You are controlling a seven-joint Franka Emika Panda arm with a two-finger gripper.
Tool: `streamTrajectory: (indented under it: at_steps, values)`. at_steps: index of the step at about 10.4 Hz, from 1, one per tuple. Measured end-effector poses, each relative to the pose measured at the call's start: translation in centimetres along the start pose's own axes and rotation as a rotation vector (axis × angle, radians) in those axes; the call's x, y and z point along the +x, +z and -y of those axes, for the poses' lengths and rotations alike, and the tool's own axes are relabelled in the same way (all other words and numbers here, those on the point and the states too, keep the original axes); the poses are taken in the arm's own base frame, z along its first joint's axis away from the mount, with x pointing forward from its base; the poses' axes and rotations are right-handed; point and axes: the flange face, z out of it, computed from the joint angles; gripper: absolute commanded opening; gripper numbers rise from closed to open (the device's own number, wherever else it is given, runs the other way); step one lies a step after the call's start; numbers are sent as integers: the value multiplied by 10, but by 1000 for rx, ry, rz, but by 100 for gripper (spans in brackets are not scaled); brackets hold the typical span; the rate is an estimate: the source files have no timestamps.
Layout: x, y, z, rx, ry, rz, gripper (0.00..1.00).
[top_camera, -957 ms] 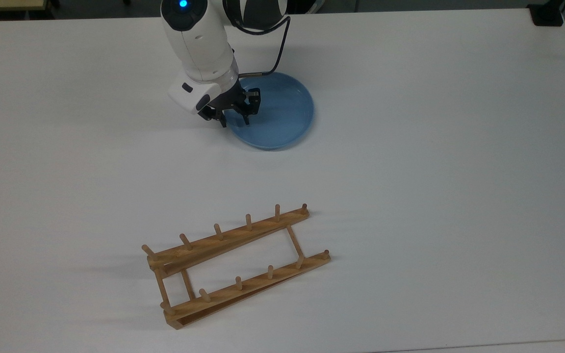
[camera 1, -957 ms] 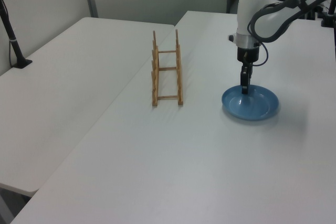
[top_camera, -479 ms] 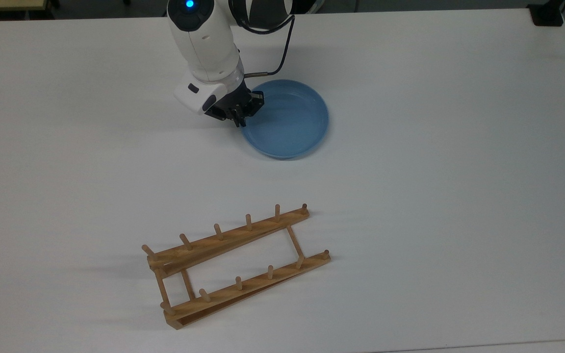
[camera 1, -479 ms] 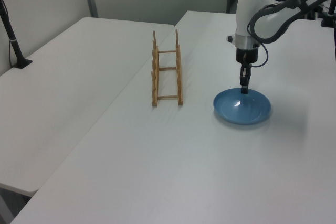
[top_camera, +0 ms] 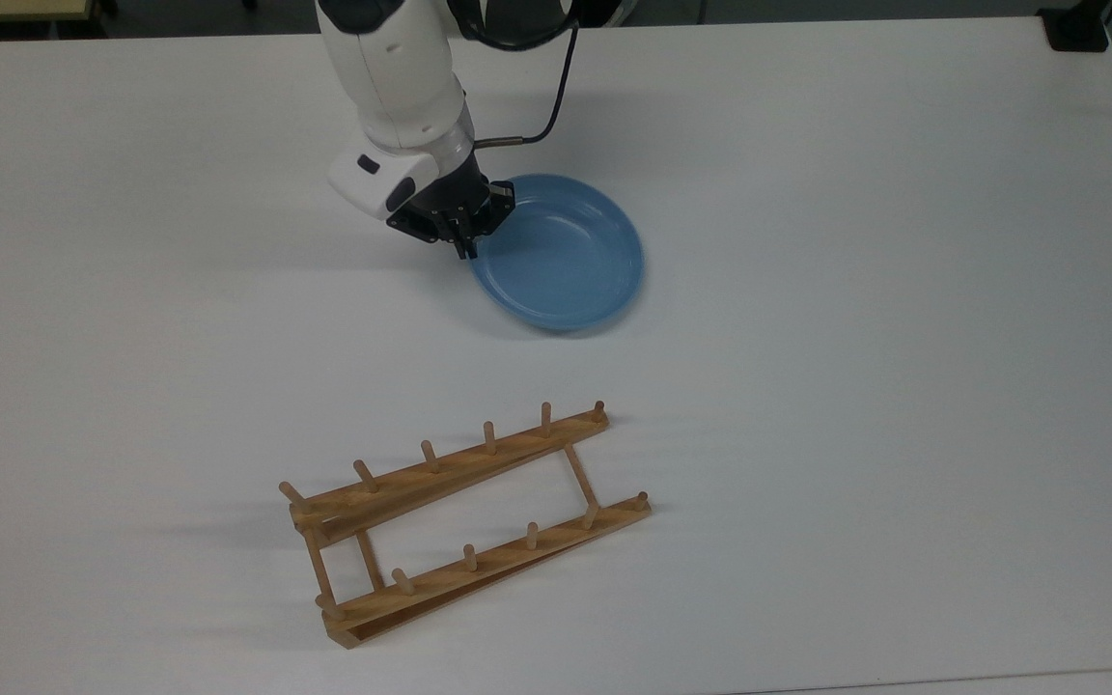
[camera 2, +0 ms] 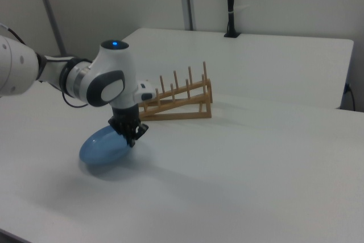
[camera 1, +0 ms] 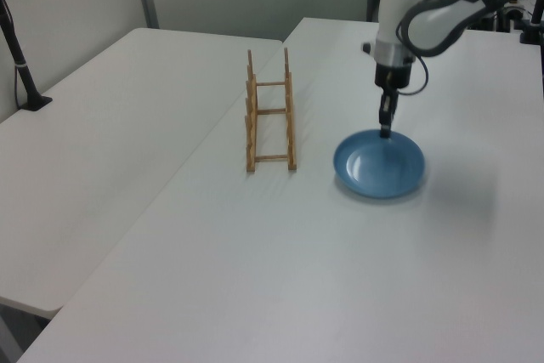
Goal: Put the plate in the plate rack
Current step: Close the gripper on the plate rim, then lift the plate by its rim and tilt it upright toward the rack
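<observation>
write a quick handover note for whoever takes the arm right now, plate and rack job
Gripper: jaws shut on the plate at its rim, on the top view's left side.
Plate: tilted, gripped edge raised off the table.
Plate rack: empty, standing apart from the plate, nearer the top view's bottom edge.
Done: grasp and start of lift.
Left: carry the plate over, turn it on edge, and slot it between the pegs.
</observation>
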Motion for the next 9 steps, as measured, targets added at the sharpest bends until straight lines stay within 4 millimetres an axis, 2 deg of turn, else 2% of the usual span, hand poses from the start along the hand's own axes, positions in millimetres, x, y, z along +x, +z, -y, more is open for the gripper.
streamTrajectory:
  at_steps: [3, 8, 9]
  values:
    - [22, -52, -3, -7, -1, -75, 0]
    - [60, -183, 4, -61, -19, -324, 0]
    - [62, -200, 4, -112, -12, -350, 0]
